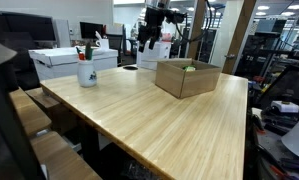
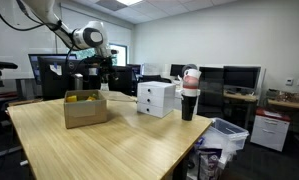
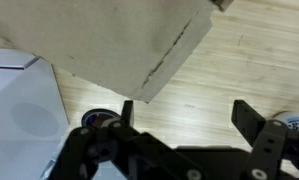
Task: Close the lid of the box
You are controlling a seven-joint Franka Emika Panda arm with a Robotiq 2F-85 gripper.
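The brown cardboard box [image 1: 186,78] stands on the wooden table and shows in both exterior views [image 2: 85,110]. Its top is open, with yellow-green contents showing inside. In the wrist view a tan cardboard panel [image 3: 109,35] of the box fills the upper left; I cannot tell whether it is a lid flap or a side. My gripper [image 3: 189,118] is open and empty, its fingers over bare table beside that panel. In the exterior views the gripper [image 1: 148,42] [image 2: 97,78] hangs just above and behind the box, not touching it.
A white mug [image 1: 87,71] holding items stands near the table's corner, with a white box [image 1: 73,60] behind it. A white drawer unit and a dark cup [image 2: 189,100] stand beside the brown box. A white box [image 3: 19,105] lies left of the gripper. Monitors line the background.
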